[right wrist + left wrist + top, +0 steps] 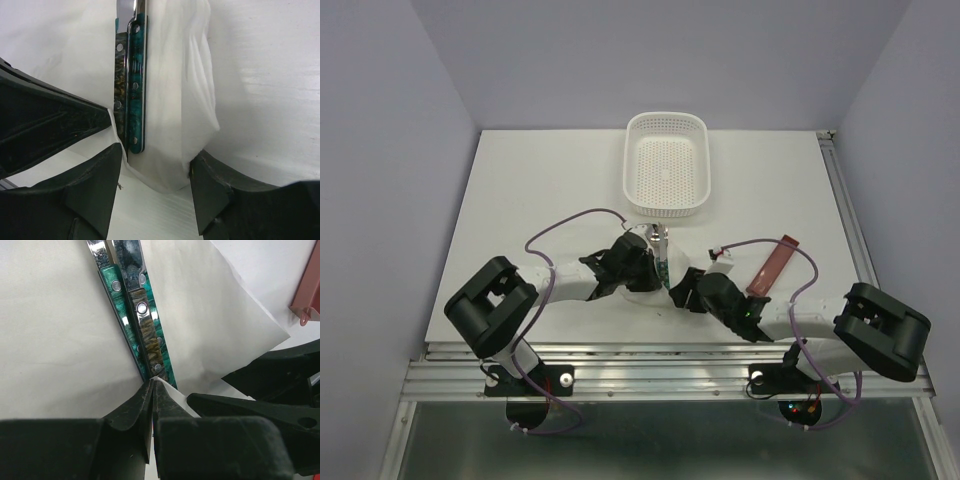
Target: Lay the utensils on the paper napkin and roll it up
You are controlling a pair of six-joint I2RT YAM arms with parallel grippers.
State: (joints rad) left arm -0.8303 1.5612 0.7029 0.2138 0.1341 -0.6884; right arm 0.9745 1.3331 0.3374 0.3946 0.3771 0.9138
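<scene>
Enclosure with pale lilac walls; white worktop (520, 200), evenly lit.

Utensils (142, 325): two pieces lying side by side and touching, near the middle of the worktop, handles of mottled green and brown with metal rivets, pointing towards the arms. They lie on the paper napkin (210, 340), and in the right wrist view a loose fold of it stands up just beside them.

Left gripper (152, 387): jaws pressed together at the napkin's near edge, just at the handle ends, apparently pinching the paper.

Right gripper (157, 157): jaws apart, one on each side of the raised fold and the handle ends, gripping nothing.

Handling, as a judgement: the utensils are stiff and smooth, likely to slide or roll inside the wrap. The napkin is thin, soft and easily torn or crumpled. Best taken by an edge or by the fold itself, close to the handles, with light pressure, so that the paper turns over the metal rather than dragging it.

Further out: a white perforated basket (628, 170) beyond the utensils, and a reddish flat strip (772, 265) to the right, apart from the napkin.
</scene>
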